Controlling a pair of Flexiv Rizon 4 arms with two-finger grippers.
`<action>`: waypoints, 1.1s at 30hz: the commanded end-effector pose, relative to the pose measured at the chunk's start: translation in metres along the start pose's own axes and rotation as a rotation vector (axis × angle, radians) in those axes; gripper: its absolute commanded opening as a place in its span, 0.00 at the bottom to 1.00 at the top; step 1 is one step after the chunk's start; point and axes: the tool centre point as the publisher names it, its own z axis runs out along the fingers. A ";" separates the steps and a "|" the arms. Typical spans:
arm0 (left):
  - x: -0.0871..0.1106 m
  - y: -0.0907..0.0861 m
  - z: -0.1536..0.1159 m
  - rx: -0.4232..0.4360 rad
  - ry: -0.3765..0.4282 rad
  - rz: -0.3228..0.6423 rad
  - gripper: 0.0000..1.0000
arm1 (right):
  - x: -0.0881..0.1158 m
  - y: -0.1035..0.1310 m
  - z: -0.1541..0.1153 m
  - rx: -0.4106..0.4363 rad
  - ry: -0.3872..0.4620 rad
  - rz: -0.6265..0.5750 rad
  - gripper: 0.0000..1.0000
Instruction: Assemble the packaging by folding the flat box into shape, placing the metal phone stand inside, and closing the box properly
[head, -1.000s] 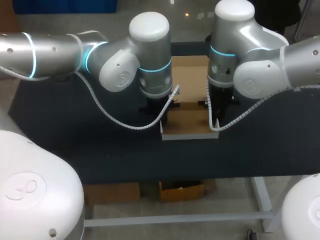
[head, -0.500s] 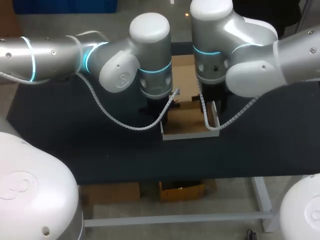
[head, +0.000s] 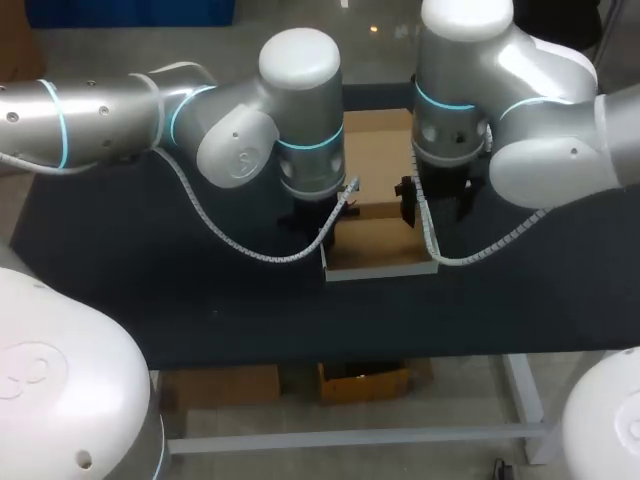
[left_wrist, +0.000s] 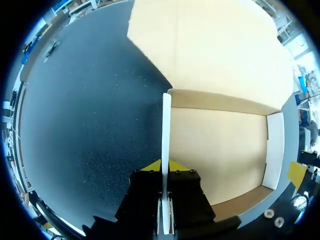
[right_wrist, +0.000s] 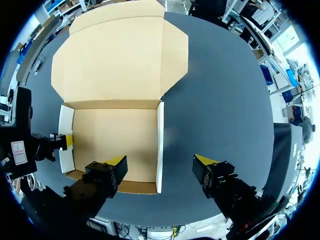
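The black table (head: 200, 300) is carrying the cardboard box (head: 375, 245), lid lying flat. The left wrist view is showing the left gripper (left_wrist: 165, 166) pinching 1 upright side wall (left_wrist: 166, 130); the right gripper (right_wrist: 161, 161) is hanging wide open, empty.

You'll find the box (head: 375, 250) at the middle of the table (head: 150, 290), its lid (head: 378, 150) lying flat behind it at 12 o'clock, your left gripper (left_wrist: 164, 166) astride its 9 o'clock edge and your right gripper (right_wrist: 160, 160) above its 3 o'clock edge.
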 end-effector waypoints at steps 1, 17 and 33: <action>0.000 0.002 -0.002 0.009 -0.008 0.002 0.00 | -0.014 -0.015 -0.018 -0.128 0.098 -0.021 0.93; -0.005 -0.002 -0.002 0.023 -0.034 0.014 0.00 | -0.038 -0.032 -0.068 -0.370 0.351 -0.212 1.00; -0.009 -0.001 -0.002 0.025 -0.044 0.007 0.00 | -0.049 -0.043 -0.079 -0.364 0.441 -0.294 1.00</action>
